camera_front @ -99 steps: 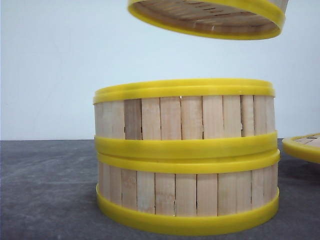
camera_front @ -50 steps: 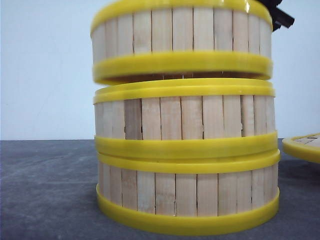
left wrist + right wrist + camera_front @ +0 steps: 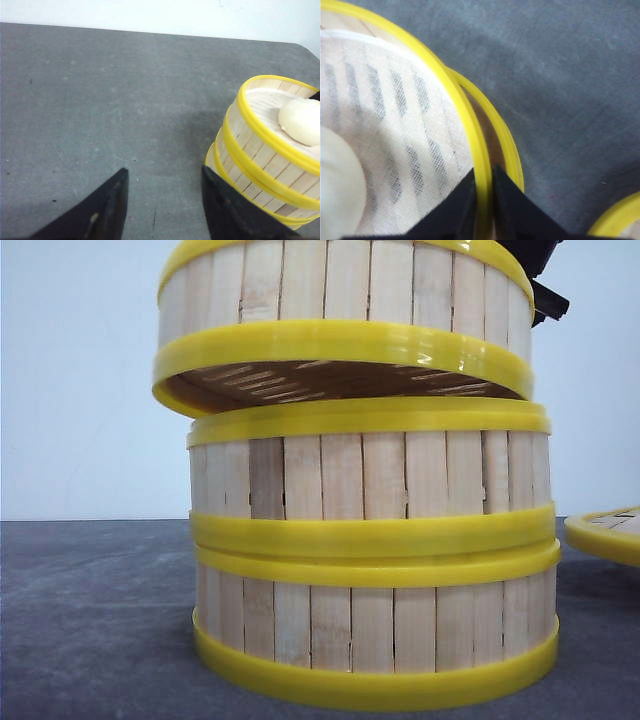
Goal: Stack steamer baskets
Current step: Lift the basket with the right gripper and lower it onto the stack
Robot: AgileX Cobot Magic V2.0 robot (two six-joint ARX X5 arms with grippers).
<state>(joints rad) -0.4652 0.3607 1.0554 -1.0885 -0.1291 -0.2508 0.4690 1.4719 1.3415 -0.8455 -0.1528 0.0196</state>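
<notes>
Slatted yellow-banded top basket (image 3: pixel 340 300) tilts, seemingly touching stacked baskets (image 3: pixel 372 550)

We can read no writing, label, brand, number or sign in any of the three views.
</notes>
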